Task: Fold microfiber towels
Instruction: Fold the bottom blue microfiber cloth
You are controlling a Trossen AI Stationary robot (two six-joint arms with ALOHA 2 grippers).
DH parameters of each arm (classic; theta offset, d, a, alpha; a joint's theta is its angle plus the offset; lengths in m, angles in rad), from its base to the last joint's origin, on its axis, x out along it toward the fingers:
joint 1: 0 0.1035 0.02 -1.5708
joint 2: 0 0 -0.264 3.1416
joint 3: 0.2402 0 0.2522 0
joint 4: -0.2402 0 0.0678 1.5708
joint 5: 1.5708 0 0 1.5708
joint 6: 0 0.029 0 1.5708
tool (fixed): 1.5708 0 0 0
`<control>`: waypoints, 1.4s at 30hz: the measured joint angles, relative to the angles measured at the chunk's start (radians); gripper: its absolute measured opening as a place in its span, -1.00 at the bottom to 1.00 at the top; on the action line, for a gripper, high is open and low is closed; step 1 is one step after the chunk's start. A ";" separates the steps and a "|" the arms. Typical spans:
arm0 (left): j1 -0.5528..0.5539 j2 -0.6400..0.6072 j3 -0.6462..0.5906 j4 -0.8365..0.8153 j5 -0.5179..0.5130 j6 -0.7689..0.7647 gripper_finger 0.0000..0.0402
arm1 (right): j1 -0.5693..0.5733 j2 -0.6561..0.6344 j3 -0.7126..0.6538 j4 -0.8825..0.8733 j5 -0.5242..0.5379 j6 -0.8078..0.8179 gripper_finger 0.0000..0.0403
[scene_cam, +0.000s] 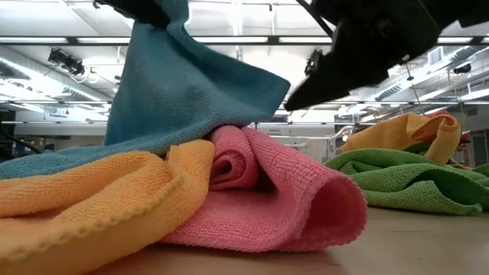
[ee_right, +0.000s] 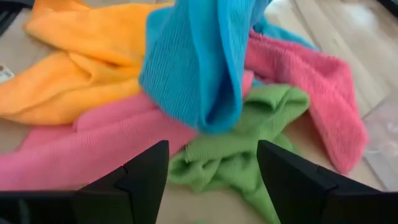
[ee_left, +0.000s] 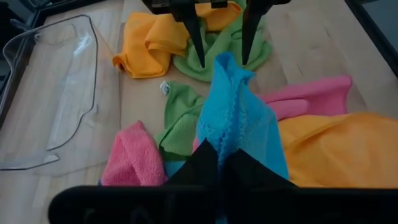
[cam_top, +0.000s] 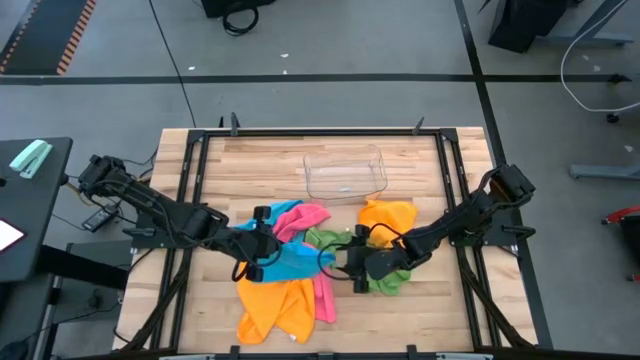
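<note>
Several microfiber towels lie heaped at mid-table. My left gripper (cam_top: 262,247) is shut on a blue towel (scene_cam: 183,92) and holds it raised above the heap. Under it lie a pink towel (scene_cam: 290,191), an orange towel (cam_top: 272,308) and a green towel (ee_right: 236,143). A second orange towel (cam_top: 388,216) lies to the right. My right gripper (ee_right: 214,174) stands open and faces the raised blue towel (ee_right: 199,62) from the right. In the left wrist view its fingers (ee_left: 196,43) stand on either side of the towel's far tip, touching nothing that I can see. My left gripper pinches a bunched part of the blue towel, with a hemmed edge (ee_left: 231,127) showing, between its two fingers. It comes slanting down from the table's left. The towel's held part is lifted, and its lower end (scene_cam: 69,156) rests on the orange and pink towels.
A clear plastic tray (cam_top: 345,172) stands behind the heap toward the far edge. Bare wood (cam_top: 440,310) lies at the near right and along the far edge (cam_top: 260,160). Black frame rails (cam_top: 196,190) run along the table's sides.
</note>
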 joint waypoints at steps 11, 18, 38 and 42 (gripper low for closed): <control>0.000 0.000 0.000 -0.003 0.000 -0.014 -0.88 | -0.012 0.106 0.012 0.235 0.027 -0.093 0.23; 0.000 0.000 0.000 -0.023 0.000 -0.018 -0.93 | -0.034 0.135 0.032 0.261 0.038 -0.098 -0.17; 0.013 -0.168 -0.001 0.067 -0.111 0.098 -0.85 | -0.046 -0.127 0.248 -0.205 -0.036 -0.186 -0.96; 0.061 -0.210 -0.001 0.157 -0.120 0.196 -0.91 | -0.092 -0.133 0.426 -0.465 -0.058 -0.253 -0.96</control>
